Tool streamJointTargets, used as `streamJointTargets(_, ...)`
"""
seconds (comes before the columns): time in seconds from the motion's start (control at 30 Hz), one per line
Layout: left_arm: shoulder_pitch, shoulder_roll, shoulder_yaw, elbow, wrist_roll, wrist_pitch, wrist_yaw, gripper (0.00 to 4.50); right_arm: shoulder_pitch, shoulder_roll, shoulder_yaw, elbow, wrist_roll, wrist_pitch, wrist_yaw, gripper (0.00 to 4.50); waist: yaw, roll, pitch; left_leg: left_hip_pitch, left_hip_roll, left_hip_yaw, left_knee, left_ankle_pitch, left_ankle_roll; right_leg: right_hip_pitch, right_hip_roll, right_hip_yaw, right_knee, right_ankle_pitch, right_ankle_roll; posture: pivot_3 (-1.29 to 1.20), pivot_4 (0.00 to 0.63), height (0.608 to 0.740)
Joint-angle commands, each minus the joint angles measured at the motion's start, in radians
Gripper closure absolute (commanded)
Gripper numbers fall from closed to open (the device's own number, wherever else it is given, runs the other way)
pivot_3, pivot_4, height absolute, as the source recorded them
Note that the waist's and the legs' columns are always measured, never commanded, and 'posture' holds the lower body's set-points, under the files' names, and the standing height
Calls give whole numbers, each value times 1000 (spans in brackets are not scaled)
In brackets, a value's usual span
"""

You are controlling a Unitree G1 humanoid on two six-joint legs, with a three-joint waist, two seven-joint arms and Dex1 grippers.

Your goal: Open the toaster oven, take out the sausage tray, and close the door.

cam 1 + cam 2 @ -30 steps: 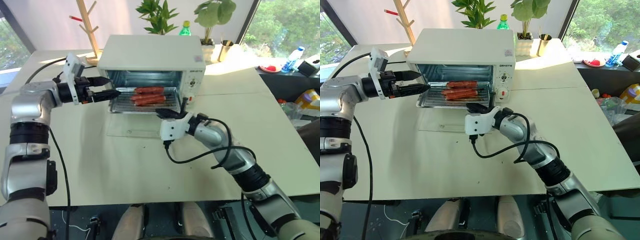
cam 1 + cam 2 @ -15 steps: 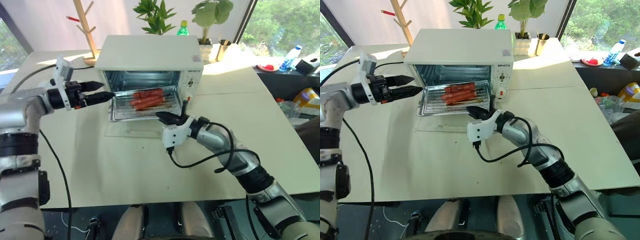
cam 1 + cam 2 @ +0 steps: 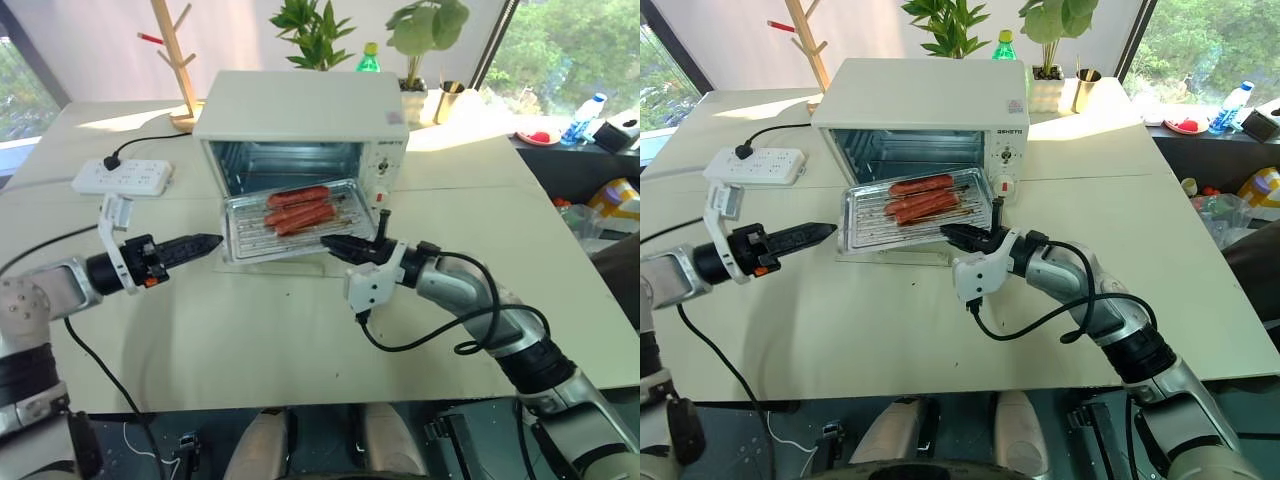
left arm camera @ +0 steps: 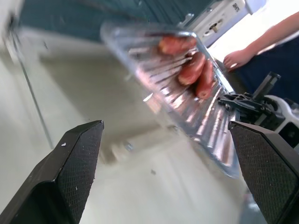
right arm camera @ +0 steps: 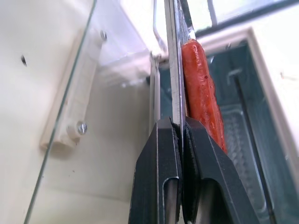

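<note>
Both head cams look down and forward over the cream table [image 3: 300, 330] at the boxy white toaster oven [image 3: 300, 105], while the left wrist cam looks from a short way off and the right one sits super close (basically nose-to-metal) on the shiny silver sausage tray [image 3: 915, 208], the one thing all four views share.

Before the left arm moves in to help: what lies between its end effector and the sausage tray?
Bare tabletop. In the left eye view, the open left end effector hovers apart from the sausage tray's near-left corner, with nothing between them.
</note>
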Motion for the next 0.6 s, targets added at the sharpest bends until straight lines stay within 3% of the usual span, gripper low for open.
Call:
streamJointTargets(0.03,-4,-55,89,-68,-94,105,112,0,2,-15,-34,-50,43,-69,2,4480,1,0,0,0,0,0,0,0,0,0,0,0,0,0,0,0,150,740)
streamJointTargets(0.27,-3,-134,146,-63,-267,196,296,0,21,-38,-42,-43,67,-137,20,4480,10,0,0,3,0,0,0,0,0,3,0,0,-1,0,0,0,150,740)
streamJointTargets(0.6,93,-128,56,-63,-562,179,486,0,44,-61,-63,-42,60,-197,11,4480,21,0,0,4,0,1,0,0,0,4,0,0,-2,0,0,0,150,740)
